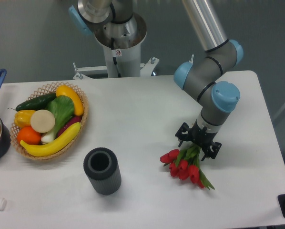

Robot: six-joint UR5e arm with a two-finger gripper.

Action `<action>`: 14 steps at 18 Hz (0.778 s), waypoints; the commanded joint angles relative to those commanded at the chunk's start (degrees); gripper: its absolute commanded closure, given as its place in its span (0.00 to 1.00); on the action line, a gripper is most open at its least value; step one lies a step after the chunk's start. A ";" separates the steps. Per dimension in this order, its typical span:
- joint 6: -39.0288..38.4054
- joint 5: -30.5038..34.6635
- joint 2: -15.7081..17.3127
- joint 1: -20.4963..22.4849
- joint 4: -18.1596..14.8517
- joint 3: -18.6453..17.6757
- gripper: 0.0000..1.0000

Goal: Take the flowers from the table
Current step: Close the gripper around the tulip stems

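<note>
UR5e arm reached down from top of frame, wrist bent vertical, gripper (197,144) pointing straight down at stem end of flowers (185,165). Tulip bunch lay on table (147,114) toward right edge, nearer front, red heads toward front. Fingers not clamped.

1. Arm (204,21): smooth silver metal tube segments joined by dark grey rounded joints.
2. Joint caps (225,95): round, light blue plastic, one at each joint.
3. Gripper (198,143): black, angular, with small prongs at its sides.
4. Base column (118,52): dark grey pedestal carrying a small red-and-white sticker, topped by a silver collar.
</note>
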 joint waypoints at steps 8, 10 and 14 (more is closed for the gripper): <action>-0.52 -0.09 0.44 0.00 -0.18 0.18 0.54; -1.49 -0.09 0.62 0.00 -0.18 0.61 0.65; -2.72 -0.09 0.70 0.09 -0.26 0.62 0.72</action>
